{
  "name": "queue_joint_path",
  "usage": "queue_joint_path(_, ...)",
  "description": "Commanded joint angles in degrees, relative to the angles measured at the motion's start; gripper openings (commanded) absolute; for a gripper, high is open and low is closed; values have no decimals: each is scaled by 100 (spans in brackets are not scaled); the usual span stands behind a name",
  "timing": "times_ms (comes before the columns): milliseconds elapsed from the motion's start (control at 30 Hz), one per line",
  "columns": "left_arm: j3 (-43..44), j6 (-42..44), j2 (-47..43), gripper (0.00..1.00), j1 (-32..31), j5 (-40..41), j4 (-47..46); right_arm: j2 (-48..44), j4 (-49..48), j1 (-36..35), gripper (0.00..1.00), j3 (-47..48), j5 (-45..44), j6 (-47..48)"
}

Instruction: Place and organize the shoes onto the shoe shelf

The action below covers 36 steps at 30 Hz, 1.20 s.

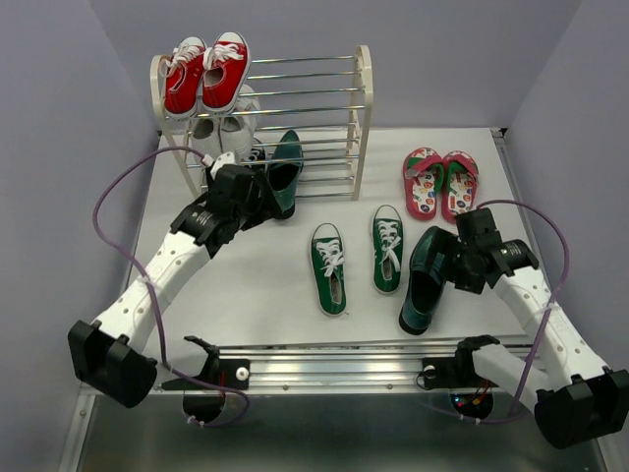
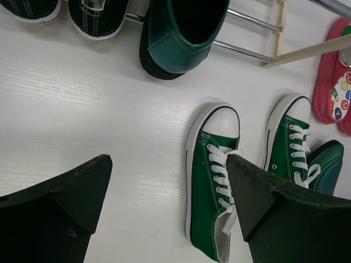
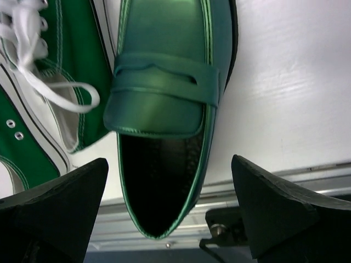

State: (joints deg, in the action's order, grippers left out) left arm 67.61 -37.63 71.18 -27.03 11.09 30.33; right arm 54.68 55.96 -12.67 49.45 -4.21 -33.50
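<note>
One glossy teal loafer (image 1: 286,169) rests on the bottom rods of the shoe shelf (image 1: 364,108), its heel sticking out; it also shows in the left wrist view (image 2: 181,33). My left gripper (image 1: 259,193) is open and empty just in front of it (image 2: 169,164). The second teal loafer (image 1: 424,280) lies on the table at the front right. My right gripper (image 1: 448,264) is open over its heel end, its fingers standing apart on either side (image 3: 170,164). Two green sneakers (image 1: 329,267) (image 1: 387,248) lie mid-table. The flip-flops (image 1: 439,183) lie at the back right.
Red sneakers (image 1: 205,74) sit on the top tier and white sneakers (image 1: 224,126) on the middle tier, both at the left. Black sneakers (image 2: 96,16) sit on the bottom tier beside the loafer. A metal rail (image 1: 334,354) runs along the table's near edge.
</note>
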Motion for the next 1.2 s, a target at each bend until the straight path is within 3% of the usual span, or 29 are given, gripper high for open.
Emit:
queue_joint_path(0,-581,-52,-709,98,-13,209,-53,-115,836,-280,100,162,271,-183)
queue_joint_path(133,-1311,-52,-1430,99,4,718,-54,-54,758,-683,100,-146,605,-358)
queue_joint_path(367,-1664,-122,-1651,99,-4,860,114,192,810,-1581,100,-50,456,-1088)
queue_joint_path(533,-1681,-96,-1590,99,13,781,44,-88,1627,-1581,100,468,-676,-1826)
queue_joint_path(700,-1699,54,-1572,99,4,675,-132,-132,2313,-1581,100,505,-1135,-2670)
queue_joint_path(1067,-1743,159,-1607,99,22,534,-238,43,1417,-1581,100,-638,-230,-3075)
queue_joint_path(1167,-1787,133,-1616,99,31,552,-273,149,1365,-1581,88,-708,-72,-3023)
